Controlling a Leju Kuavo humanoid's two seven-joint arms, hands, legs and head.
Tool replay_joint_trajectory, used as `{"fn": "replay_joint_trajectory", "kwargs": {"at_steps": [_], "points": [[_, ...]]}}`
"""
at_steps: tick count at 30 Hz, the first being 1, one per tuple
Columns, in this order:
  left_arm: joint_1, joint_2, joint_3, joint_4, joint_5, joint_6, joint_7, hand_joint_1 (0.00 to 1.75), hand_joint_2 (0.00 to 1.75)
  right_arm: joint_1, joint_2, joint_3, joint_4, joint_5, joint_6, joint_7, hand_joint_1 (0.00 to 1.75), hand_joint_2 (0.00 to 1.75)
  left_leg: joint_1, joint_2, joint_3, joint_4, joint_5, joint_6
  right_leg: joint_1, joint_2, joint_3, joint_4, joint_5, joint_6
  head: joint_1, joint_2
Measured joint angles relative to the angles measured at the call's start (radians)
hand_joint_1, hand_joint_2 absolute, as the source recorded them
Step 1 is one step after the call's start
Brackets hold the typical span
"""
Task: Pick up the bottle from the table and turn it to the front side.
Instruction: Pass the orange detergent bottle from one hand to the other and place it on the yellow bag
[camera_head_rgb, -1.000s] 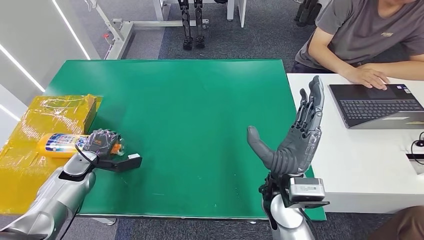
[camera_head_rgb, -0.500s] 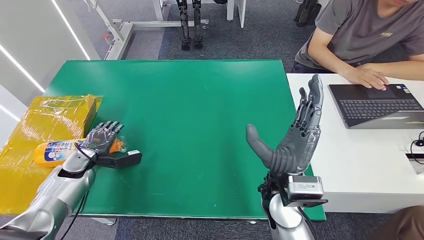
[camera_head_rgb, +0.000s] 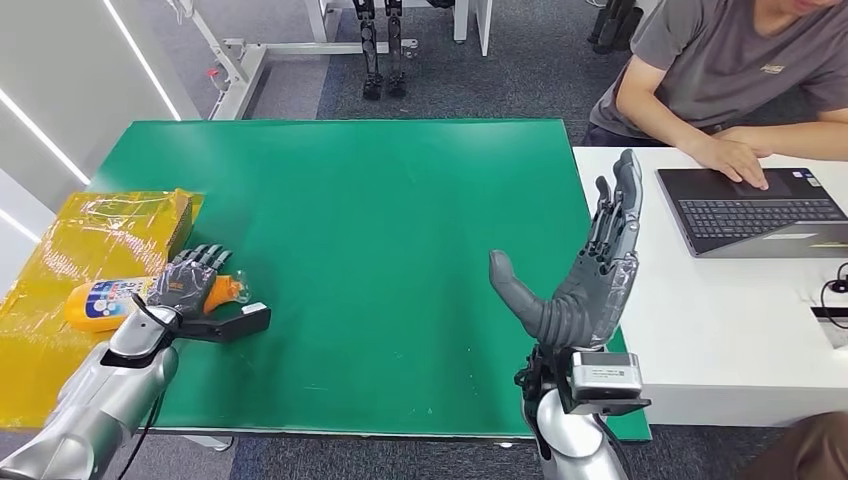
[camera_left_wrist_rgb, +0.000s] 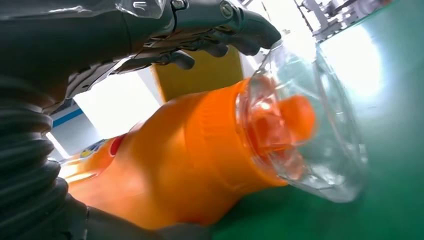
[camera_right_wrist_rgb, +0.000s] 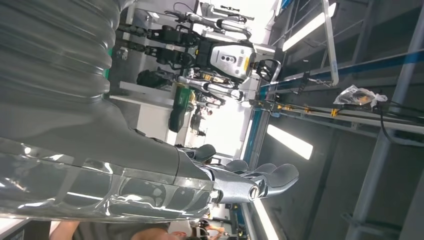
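I see the green-topped bench (camera_head_rgb: 380, 250) across most of my head view, with a white bench (camera_head_rgb: 730, 330) at 3 o'clock where a seated person in a grey shirt (camera_head_rgb: 720, 70) works a dark laptop (camera_head_rgb: 750, 210). At 9 o'clock lies a box wrapped in crinkled yellow plastic. My right hand (camera_head_rgb: 590, 270) stands upright at 4 o'clock, fingers straight and spread, holding nothing. The orange plastic bottle with a clear cap (camera_head_rgb: 115, 298) lies on its side at 8 o'clock, straddling box and green bench. My left hand (camera_head_rgb: 195, 285) rests over its neck, fingers (camera_left_wrist_rgb: 220, 30) extended across the cap, thumb beneath; not clamped tight.
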Motion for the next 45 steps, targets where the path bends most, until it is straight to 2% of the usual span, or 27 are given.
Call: {"fn": "replay_joint_trajectory", "kwargs": {"at_steps": [5,9,15,20,24,30,31,34,36,41,45], "points": [[0.084,0.026,0.038,-0.1,-0.013,0.007,0.047,0.0,1.75,0.01,0.0,-0.001,0.0,-0.004,0.017,-0.008,0.0,1.75,0.0,0.001,0.0,0.0,0.0,0.0,0.0,0.001,0.0,0.0,0.0,0.0,0.0,0.0],[0.197,0.038,0.103,-0.237,-0.054,0.01,0.073,0.0,1.75,0.018,0.0,-0.005,0.0,-0.008,0.017,-0.017,0.0,1.75,0.0,0.002,0.0,0.0,0.0,0.0,0.0,0.001,-0.001,0.0,0.0,0.0,0.0,0.0],[0.36,0.033,0.199,-0.432,-0.074,0.019,0.077,0.0,1.75,0.032,0.0,-0.011,-0.002,-0.009,0.023,-0.019,0.0,1.75,0.0,0.001,0.0,0.0,-0.001,0.0,0.0,0.001,-0.001,-0.001,-0.001,0.0,0.0,0.0],[0.464,0.019,0.269,-0.574,-0.101,0.056,0.082,0.0,1.75,0.036,0.0,-0.018,-0.003,-0.009,0.044,-0.019,0.0,1.75,0.0,0.001,-0.001,0.0,0.0,0.0,0.0,0.001,-0.002,-0.001,-0.001,0.0,0.0,0.0],[0.51,-0.002,0.311,-0.672,-0.067,0.126,0.052,0.0,1.75,0.035,0.0,-0.023,-0.003,-0.008,0.047,-0.017,0.0,1.75,0.0,0.0,-0.001,0.0,0.0,0.0,0.0,0.0,-0.001,-0.001,-0.001,0.0,0.0,0.0],[0.516,-0.026,0.335,-0.732,0.037,0.191,0.0,0.0,1.75,0.035,0.0,-0.024,-0.003,-0.008,0.046,-0.015,0.0,1.75,0.0,-0.001,-0.001,0.0,0.0,0.0,0.0,-0.001,-0.001,-0.001,0.0,0.0,0.0,0.0],[0.515,-0.033,0.337,-0.745,0.075,0.211,-0.015,0.0,1.75,0.035,0.0,-0.024,-0.003,-0.008,0.046,-0.015,0.0,1.75,0.0,-0.001,-0.001,0.0,0.0,0.0,0.0,-0.001,-0.001,-0.001,0.0,0.0,0.0,0.0],[0.509,-0.096,0.344,-0.846,0.393,0.313,-0.143,0.0,1.75,0.033,0.0,-0.02,-0.001,-0.01,0.033,-0.013,0.0,1.75,0.0,-0.001,-0.001,0.0,0.0,0.0,0.0,-0.001,-0.001,-0.001,0.0,0.0,0.0,0.0],[0.502,-0.133,0.343,-0.895,0.564,0.315,-0.203,0.0,1.75,0.03,0.0,-0.014,0.003,-0.014,0.026,-0.013,0.0,1.75,-0.001,-0.001,-0.001,0.0,0.0,0.0,0.0,-0.001,-0.001,-0.001,0.0,0.0,0.0,0.0],[0.47,-0.206,0.32,-0.954,0.926,0.195,-0.285,0.0,1.75,0.013,0.001,0.001,0.018,-0.024,0.024,-0.009,0.0,1.75,-0.001,-0.001,-0.001,0.0,0.0,0.0,0.0,-0.002,-0.001,-0.001,0.0,0.0,0.0,0.0],[0.453,-0.276,0.305,-0.983,1.33,-0.007,-0.285,0.0,1.75,0.005,0.001,0.008,0.033,-0.037,0.025,-0.008,0.0,1.75,-0.001,-0.001,-0.001,0.001,0.0,0.0,0.0,-0.002,-0.001,-0.001,0.0,0.0,0.0,0.0]]}}
